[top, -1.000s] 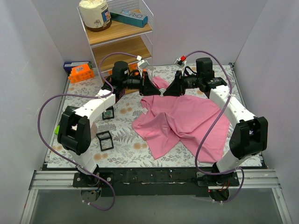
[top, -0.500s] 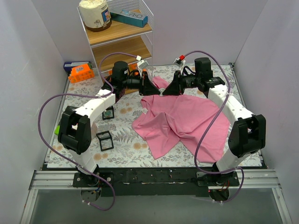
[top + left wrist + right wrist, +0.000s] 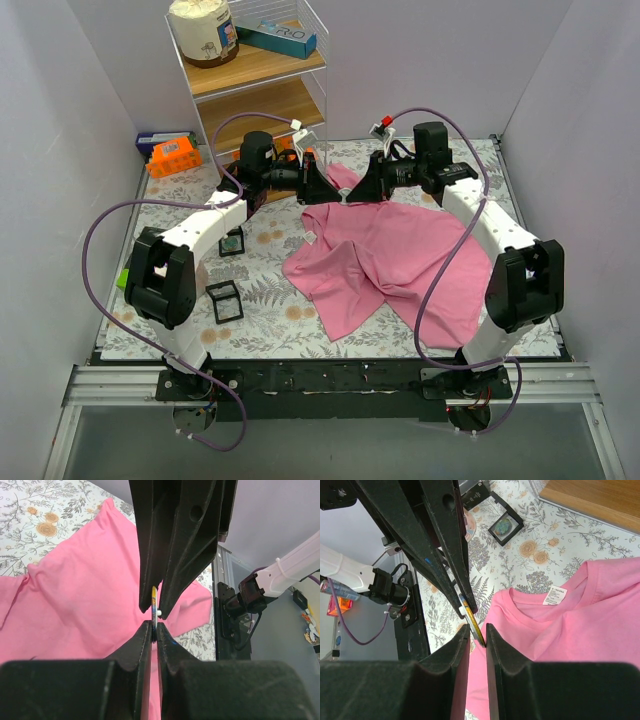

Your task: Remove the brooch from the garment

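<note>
Plain pale lilac walls (image 3: 60,120) enclose a worktop (image 3: 265,290) covered by a floral cloth (image 3: 150,215). At its far edge stands a wire-framed wooden shelf (image 3: 265,105) carrying a jar (image 3: 203,30) and a box (image 3: 276,38).

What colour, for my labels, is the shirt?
The shirt is plain pink; top external view.

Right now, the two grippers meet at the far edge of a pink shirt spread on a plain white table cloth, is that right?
Not quite. The table cloth is not plain: it is printed with flowers and ferns, as the top external view shows. The rest holds: the left gripper and the right gripper meet at the far edge of the pink shirt.
</note>
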`<action>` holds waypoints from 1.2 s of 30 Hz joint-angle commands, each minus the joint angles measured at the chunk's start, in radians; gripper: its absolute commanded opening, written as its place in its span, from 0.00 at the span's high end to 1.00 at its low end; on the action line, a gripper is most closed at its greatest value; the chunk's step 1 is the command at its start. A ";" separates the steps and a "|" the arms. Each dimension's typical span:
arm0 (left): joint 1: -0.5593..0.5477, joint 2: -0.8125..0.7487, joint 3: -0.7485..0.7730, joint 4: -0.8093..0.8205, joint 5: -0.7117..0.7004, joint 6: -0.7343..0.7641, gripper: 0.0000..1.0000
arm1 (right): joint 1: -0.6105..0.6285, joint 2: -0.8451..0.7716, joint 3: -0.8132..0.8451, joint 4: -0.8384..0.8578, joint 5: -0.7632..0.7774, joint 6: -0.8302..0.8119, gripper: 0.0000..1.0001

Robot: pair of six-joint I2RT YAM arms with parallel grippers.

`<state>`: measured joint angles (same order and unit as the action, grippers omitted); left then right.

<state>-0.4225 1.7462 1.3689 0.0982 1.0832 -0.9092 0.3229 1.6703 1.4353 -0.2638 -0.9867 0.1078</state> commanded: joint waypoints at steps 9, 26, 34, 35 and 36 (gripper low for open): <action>-0.025 -0.010 0.045 -0.018 0.087 0.036 1.00 | -0.001 0.035 0.085 0.025 0.146 0.013 0.76; -0.025 -0.010 0.044 -0.038 0.075 0.050 1.00 | -0.007 0.057 0.183 -0.018 0.322 0.033 0.78; -0.019 -0.010 0.041 -0.045 0.063 0.055 1.00 | -0.045 0.057 0.189 0.021 0.254 0.105 0.75; -0.018 -0.010 0.038 -0.048 0.061 0.055 1.00 | -0.048 0.052 0.186 0.024 0.249 0.105 0.74; -0.018 -0.010 0.038 -0.049 0.057 0.058 1.00 | -0.048 0.051 0.183 0.032 0.241 0.105 0.74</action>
<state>-0.4206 1.7603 1.3907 0.1097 1.0176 -0.8528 0.3290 1.7103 1.5642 -0.3885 -0.8215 0.1913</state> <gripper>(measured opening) 0.043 0.256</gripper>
